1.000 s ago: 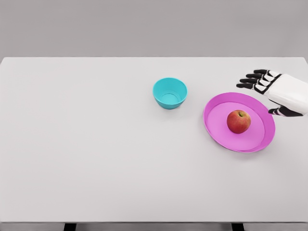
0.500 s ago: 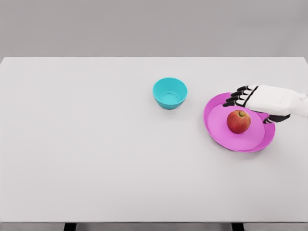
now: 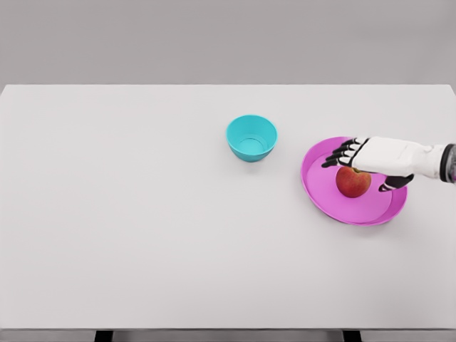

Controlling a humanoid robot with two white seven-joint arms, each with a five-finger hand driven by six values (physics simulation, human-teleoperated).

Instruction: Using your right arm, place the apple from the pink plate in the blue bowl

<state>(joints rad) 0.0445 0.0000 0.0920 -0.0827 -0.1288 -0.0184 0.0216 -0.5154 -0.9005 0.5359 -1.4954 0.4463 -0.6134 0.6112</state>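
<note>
Table: a white tabletop point(image 3: 142, 214) fills most of the head view, its far edge running across the upper part of the picture under a grey wall.

Plate: a pink plate point(image 3: 320, 192) lies flat near the right edge of the tabletop, about midway between the far and near edges.

Apple: a red apple point(image 3: 353, 184) sits on the plate, near its middle. Its upper part is covered by the hand; the lower part shows clear against the pink.

Bowl: a blue bowl point(image 3: 251, 137) stands upright on the tabletop, to the left of the plate and a little nearer the far edge. It is apart from the plate, with bare table between them. Nothing can be seen inside it.

Right hand: the right hand point(image 3: 374, 157) comes in from the right edge of the picture on a white forearm and lies over the plate, directly over the top of the apple. The palm faces down.

Fingers: the dark fingers point(image 3: 338, 155) reach out to the left past the apple, spread and only slightly bent. The thumb shows as a dark tip at the apple's right side.

Grip: the hand looks open and has not closed around the apple. Whether the palm touches the top of the apple cannot be told from this view.

Apple's place: on the pink plate, not in the bowl.

Left arm: not seen in the picture.
</note>
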